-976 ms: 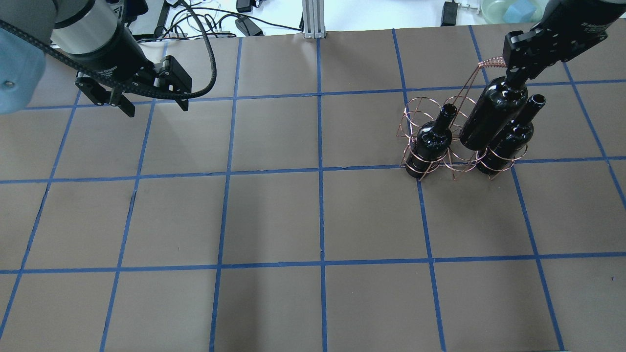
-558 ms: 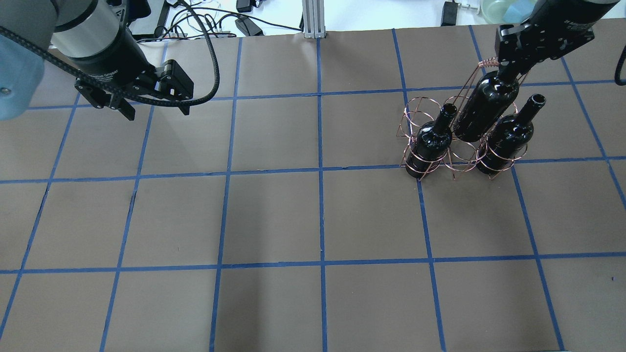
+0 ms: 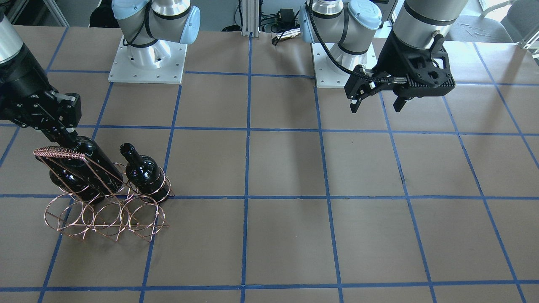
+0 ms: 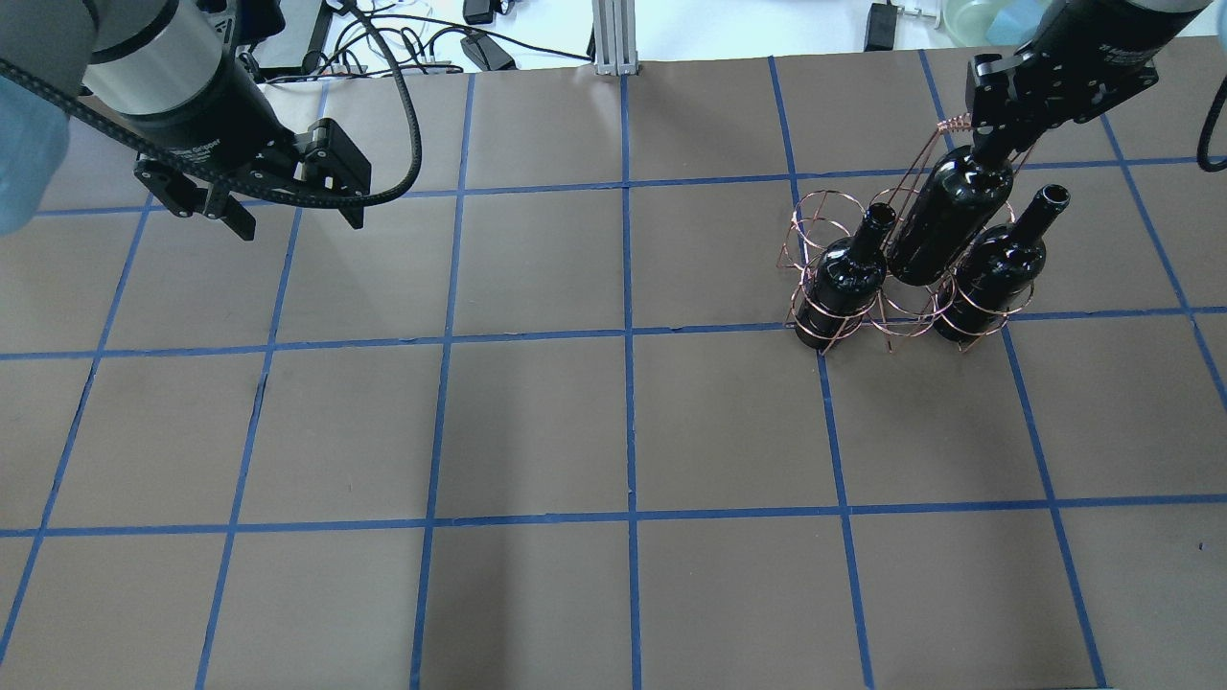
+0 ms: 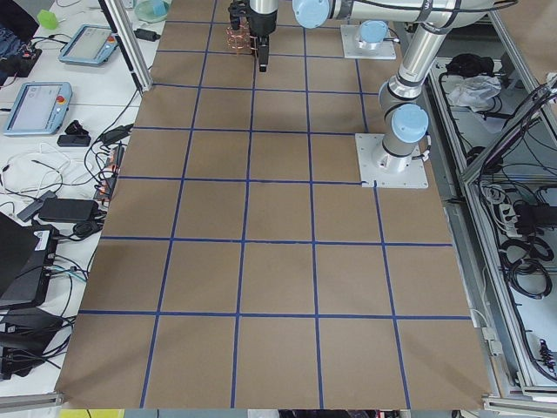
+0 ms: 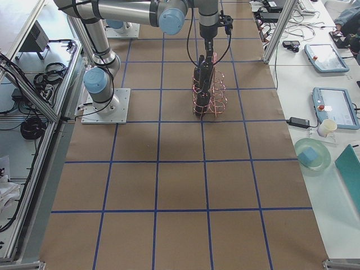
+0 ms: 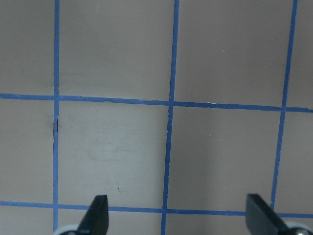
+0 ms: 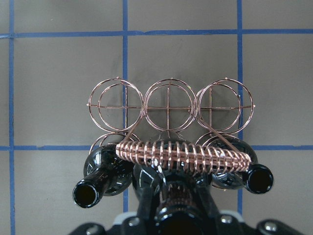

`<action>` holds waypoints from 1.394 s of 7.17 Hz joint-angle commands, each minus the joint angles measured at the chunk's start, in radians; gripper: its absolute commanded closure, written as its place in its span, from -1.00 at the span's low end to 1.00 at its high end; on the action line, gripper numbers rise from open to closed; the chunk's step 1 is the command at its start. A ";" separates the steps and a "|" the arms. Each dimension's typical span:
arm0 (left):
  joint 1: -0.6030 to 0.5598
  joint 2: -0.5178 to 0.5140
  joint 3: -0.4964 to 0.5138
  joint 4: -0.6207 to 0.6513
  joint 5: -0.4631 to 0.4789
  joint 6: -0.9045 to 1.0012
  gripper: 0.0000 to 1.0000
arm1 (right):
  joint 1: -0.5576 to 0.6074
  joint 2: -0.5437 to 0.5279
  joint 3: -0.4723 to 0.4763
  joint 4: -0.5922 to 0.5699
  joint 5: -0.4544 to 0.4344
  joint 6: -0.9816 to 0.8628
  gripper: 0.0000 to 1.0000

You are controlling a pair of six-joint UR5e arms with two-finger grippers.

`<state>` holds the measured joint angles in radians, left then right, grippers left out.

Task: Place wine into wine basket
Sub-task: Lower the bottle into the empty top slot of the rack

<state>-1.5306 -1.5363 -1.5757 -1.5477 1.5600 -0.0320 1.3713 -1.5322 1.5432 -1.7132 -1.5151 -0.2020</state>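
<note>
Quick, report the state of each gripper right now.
Left gripper: open, jaws apart, holding nothing.
Right gripper: shut on the neck of the wine bottle.

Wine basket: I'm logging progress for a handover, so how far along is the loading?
Done: one bottle and another bottle stand in the end rings of the wine basket. In hand: the right gripper holds the third bottle by its neck, tilted, base at the middle ring. Left: seat it and let go.
</note>
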 commanded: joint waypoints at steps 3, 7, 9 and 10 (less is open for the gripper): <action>0.001 0.001 0.000 -0.003 0.002 0.009 -1.00 | 0.000 0.007 0.003 -0.002 0.009 -0.005 1.00; 0.006 -0.004 0.000 0.000 -0.002 0.011 -1.00 | 0.000 0.004 0.011 0.004 -0.010 -0.005 1.00; 0.006 -0.002 -0.001 0.006 -0.001 0.012 -1.00 | 0.000 -0.002 -0.003 0.035 -0.013 0.007 1.00; 0.004 -0.002 -0.001 0.005 -0.001 0.011 -1.00 | 0.000 -0.005 -0.003 0.038 -0.011 0.009 1.00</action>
<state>-1.5250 -1.5393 -1.5763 -1.5432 1.5584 -0.0208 1.3714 -1.5329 1.5437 -1.6870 -1.5269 -0.1982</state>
